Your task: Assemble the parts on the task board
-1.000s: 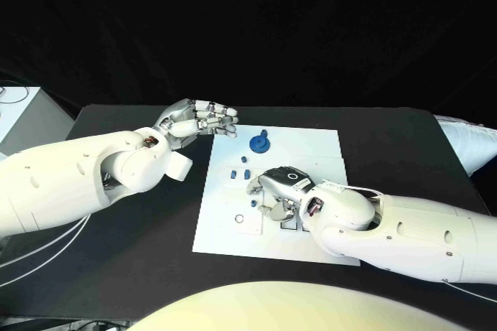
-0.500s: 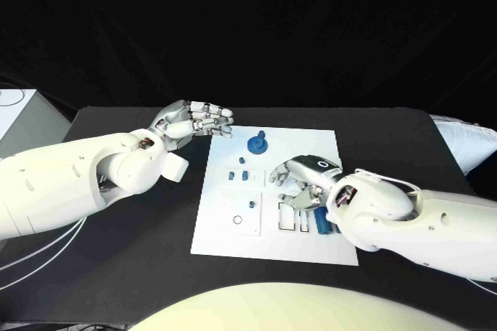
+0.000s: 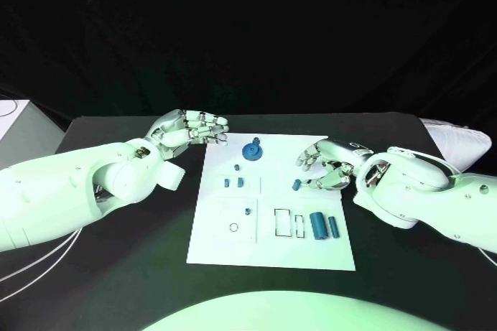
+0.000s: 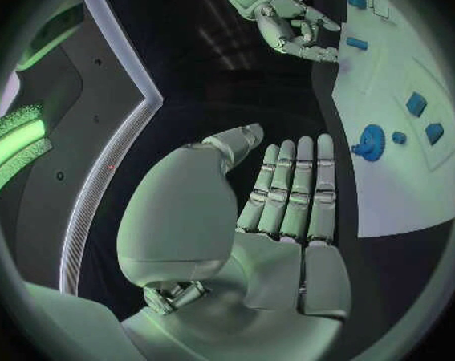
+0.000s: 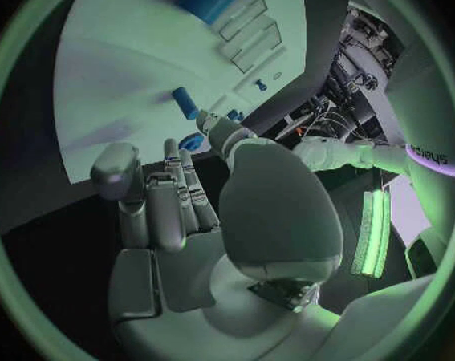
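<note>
Head view first, working across from the left: the left hand [image 3: 192, 129] hangs over the black table [image 3: 114, 230] just off the far left corner of the white rectangular task board [image 3: 271, 252], fingers curled loosely inward and nothing in them as far as I can see. The left wrist view shows the same fingers [image 4: 292, 186] lying side by side and fairly straight, so honestly it's half-closed, empty. On the board, near its far edge, sits a round blue knob-like part [image 3: 252, 151], with a tiny blue piece [image 3: 255, 141] just beyond it. Below that there's a pair of small blue blocks [image 3: 232, 181], then a small ring outline [image 3: 234, 227], then empty rectangular slots [image 3: 288, 222], with two blue cylinder parts [image 3: 324, 227] lying beside them. Over at the board's right edge the right hand [image 3: 330, 166] hovers with fingers partly curled, and a small blue peg [image 3: 296, 184] lies just beside its fingertips; can't tell if they touch.
</note>
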Robot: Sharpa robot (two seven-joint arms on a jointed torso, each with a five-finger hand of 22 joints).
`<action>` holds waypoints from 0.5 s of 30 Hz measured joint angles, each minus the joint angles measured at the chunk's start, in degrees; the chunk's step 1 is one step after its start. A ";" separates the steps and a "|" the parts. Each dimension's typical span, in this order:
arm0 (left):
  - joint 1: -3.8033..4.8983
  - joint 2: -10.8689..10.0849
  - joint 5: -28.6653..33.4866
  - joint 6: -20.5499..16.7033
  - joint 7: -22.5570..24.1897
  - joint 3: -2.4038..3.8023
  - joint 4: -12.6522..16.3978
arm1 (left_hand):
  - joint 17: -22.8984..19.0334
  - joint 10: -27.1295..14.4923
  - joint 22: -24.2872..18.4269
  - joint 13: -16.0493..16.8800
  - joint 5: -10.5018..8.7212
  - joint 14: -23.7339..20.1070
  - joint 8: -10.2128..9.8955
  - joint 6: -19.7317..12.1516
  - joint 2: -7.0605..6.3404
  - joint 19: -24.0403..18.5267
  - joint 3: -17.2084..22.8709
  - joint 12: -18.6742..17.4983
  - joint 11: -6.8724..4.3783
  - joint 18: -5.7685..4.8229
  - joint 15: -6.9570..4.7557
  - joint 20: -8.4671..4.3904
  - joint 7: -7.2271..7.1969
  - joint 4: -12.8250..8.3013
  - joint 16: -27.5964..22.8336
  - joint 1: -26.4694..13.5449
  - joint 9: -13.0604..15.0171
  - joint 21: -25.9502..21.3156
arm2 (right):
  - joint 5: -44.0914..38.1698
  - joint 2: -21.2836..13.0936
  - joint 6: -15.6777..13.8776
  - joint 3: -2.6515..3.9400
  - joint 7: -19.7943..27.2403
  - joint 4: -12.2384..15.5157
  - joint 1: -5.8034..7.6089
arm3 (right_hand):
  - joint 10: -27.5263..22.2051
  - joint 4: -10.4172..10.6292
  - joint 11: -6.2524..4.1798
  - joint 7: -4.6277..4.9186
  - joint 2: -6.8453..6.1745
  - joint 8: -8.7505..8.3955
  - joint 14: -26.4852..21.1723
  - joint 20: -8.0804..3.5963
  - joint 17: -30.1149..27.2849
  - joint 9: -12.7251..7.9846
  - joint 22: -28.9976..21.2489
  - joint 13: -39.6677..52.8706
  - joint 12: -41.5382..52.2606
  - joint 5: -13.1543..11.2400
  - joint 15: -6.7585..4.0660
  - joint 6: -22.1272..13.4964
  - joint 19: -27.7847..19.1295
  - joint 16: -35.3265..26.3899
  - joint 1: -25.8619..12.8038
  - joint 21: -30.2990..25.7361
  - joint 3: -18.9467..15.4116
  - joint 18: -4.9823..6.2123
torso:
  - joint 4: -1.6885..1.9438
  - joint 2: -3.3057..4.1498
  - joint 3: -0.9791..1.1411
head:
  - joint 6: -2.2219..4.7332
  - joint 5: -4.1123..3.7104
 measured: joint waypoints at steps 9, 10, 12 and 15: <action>-0.04 0.10 0.01 0.28 0.01 -0.01 -0.07 | 0.00 0.00 0.00 -0.01 0.00 0.00 0.00 0.00 0.00 0.00 0.00 0.00 0.00 0.00 0.00 0.00 0.00 0.00 0.00 0.00 0.00 0.00 | -2.73 1.72 2.12 -0.06 0.78 -2.18 -0.38 | -0.47 0.77 0.08 -0.34 1.03 0.00 -0.01 0.08 0.09 0.19 -0.01 0.05 1.17 0.00 0.00 0.32 0.33 0.21 2.28 -0.28 -2.29 0.01 | 0.04 0.07 0.02 | 0.00 -0.15; -0.04 0.10 0.01 0.29 0.01 -0.01 -0.07 | -0.01 0.00 0.01 -0.01 0.00 0.00 0.00 0.00 0.00 0.00 0.00 0.00 0.00 -0.01 0.00 0.00 0.00 0.00 0.00 0.00 0.00 0.00 | -3.02 1.98 2.28 -0.07 0.78 -2.33 -0.56 | -0.42 0.77 0.03 -0.43 1.10 0.00 -0.01 0.00 0.16 0.21 0.03 0.10 1.39 0.00 0.00 0.41 0.41 0.21 2.46 -0.28 -2.29 0.01 | 0.04 0.07 0.02 | -0.03 -0.15; -0.04 0.09 0.01 0.29 0.00 -0.01 -0.07 | 0.00 0.00 0.01 -0.01 0.00 0.00 0.00 0.00 0.00 0.00 0.00 0.00 0.00 -0.01 0.00 0.00 0.00 0.00 0.00 0.00 0.00 0.00 | -3.48 2.46 2.52 -0.10 0.78 -2.55 -0.87 | 0.08 0.79 -0.29 -0.50 1.50 0.00 -0.01 0.00 0.28 0.23 0.18 0.18 1.85 0.00 0.00 0.77 0.41 0.46 2.86 -0.28 -2.27 0.01 | 0.06 0.07 0.02 | -0.10 -0.13; -0.05 0.08 -0.07 0.30 -0.04 -0.01 -0.13 | 0.06 0.00 -0.05 -0.01 0.00 0.00 0.00 0.00 0.00 0.00 0.00 0.00 0.00 0.00 0.00 0.00 0.00 0.00 0.00 0.00 -0.06 -0.22 | -4.33 3.50 2.99 -0.16 0.71 -2.85 -1.44 | 1.19 1.48 -0.34 -0.58 1.63 0.75 -0.01 -0.20 0.50 0.42 0.46 0.21 2.65 -1.03 -0.01 2.34 0.61 0.49 2.98 -0.27 -0.90 0.01 | 0.07 0.07 0.02 | -0.15 -0.06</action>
